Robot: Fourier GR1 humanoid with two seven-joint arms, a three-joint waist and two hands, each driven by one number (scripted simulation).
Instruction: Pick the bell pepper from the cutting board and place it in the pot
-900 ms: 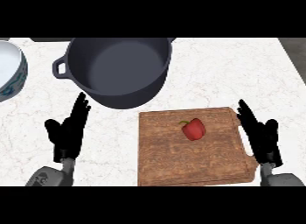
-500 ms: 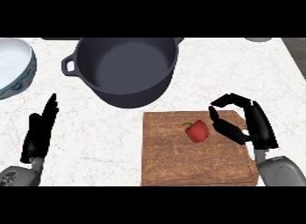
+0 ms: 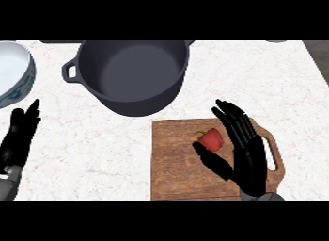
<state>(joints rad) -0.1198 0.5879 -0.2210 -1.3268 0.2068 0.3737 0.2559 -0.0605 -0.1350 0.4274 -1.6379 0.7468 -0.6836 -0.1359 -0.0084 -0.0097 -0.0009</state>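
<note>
Head view, the only one given: the bell pepper point(image 3: 211, 139), small and red with a short green stem at its upper left, lies on the upper middle of the wooden cutting board point(image 3: 181, 174), just below the dark pot point(image 3: 136, 75), whose open mouth sits beyond the board's far edge. The right hand point(image 3: 242, 155) lies over the board right beside the pepper, fingers straight and a little spread along its right side, thumb reaching in beneath it; nothing is curled round the fruit yet. The left hand point(image 3: 18, 139) rests at the left edge, fingers straight and close together, pointing up. A white bowl point(image 3: 11, 75) with a patterned rim sits at the far left. By my judgement the pepper is light, hollow and fairly stiff, with glossy skin that may slide, and its rounded shape could roll; taking it across the widest part of the body seems safest, not by the stem. No brand, label or writing can be read anywhere.
</note>
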